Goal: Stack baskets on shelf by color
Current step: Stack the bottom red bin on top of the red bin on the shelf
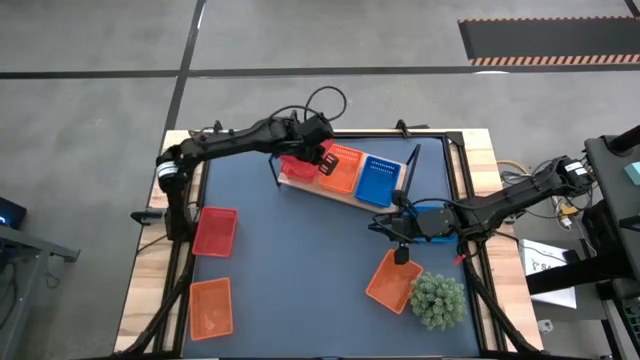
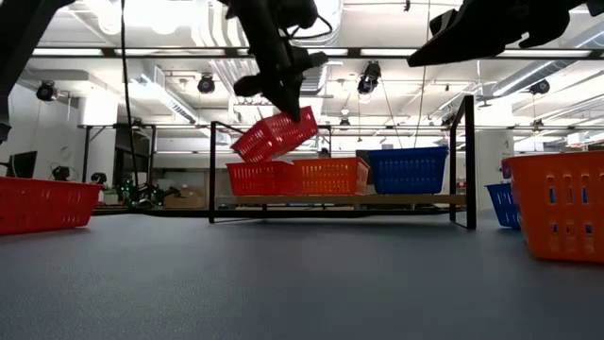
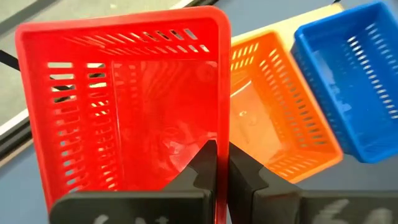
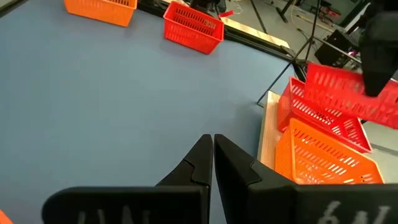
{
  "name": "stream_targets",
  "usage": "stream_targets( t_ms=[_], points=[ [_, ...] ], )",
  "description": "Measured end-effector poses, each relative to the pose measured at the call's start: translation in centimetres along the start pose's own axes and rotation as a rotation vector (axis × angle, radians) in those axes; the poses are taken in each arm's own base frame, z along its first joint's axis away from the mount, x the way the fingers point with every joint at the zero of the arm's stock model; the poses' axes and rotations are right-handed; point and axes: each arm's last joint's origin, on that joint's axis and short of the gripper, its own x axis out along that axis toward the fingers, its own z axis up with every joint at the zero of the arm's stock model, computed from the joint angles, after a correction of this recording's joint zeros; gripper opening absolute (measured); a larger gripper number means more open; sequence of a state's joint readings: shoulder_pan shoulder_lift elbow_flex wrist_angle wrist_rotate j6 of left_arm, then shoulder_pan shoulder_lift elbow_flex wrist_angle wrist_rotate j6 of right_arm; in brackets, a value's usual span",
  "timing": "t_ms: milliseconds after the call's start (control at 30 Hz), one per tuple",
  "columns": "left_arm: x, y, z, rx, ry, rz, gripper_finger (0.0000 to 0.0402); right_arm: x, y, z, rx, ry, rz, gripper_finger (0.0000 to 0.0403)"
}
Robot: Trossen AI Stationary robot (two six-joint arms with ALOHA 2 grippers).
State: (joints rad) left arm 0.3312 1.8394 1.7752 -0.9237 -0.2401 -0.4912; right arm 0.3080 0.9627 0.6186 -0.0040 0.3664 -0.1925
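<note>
The shelf [image 1: 300,185] stands at the table's far side and carries a red basket [image 2: 257,178], an orange one [image 1: 343,170] and a blue one [image 1: 378,180] in a row. Above the shelf's red basket hangs a second red basket [image 2: 274,135], tilted, with my left gripper [image 3: 222,167] shut on it. My right gripper [image 4: 212,148] is shut on nothing and hovers over the table's right half, near another orange basket [image 1: 393,281] that rests on the tabletop. My left gripper pinches one side wall of the red basket at its rim [image 3: 222,134], one finger inside the basket and one outside. The fingers slant down from above onto the basket's higher end [image 2: 300,115]. The basket hangs tilted, lifted clear of the red basket on the shelf.
A red basket [image 1: 215,232] and an orange basket [image 1: 211,307] lie on the table's left side. A green spiky plant [image 1: 437,300] stands at the near right, beside the orange basket. A blue basket [image 2: 500,203] shows at the right. The table's middle is bare.
</note>
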Motion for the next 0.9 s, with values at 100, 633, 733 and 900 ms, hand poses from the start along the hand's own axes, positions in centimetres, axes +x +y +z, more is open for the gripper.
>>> stream_targets(
  t_ms=[100, 633, 733, 900],
  points=[
    [1.0, -0.1, -0.1, 0.002, 0.019, 0.014, 0.0, 0.0, 0.0, 0.0, 0.001, 0.0, 0.0, 0.0009],
    [1.7, 0.5, 0.1, -0.063, 0.014, 0.056, 0.0, 0.0, 0.0, 0.0, 0.003, 0.0, 0.0, 0.0009],
    [1.7, 0.6, 0.1, -0.062, 0.006, 0.071, 0.0, 0.0, 0.0, 0.0, 0.003, 0.0, 0.0, 0.0009],
    [1.8, 0.6, 0.2, -0.063, 0.002, 0.077, 0.0, 0.0, 0.0, 0.0, 0.003, 0.0, 0.0, 0.0009]
  ],
)
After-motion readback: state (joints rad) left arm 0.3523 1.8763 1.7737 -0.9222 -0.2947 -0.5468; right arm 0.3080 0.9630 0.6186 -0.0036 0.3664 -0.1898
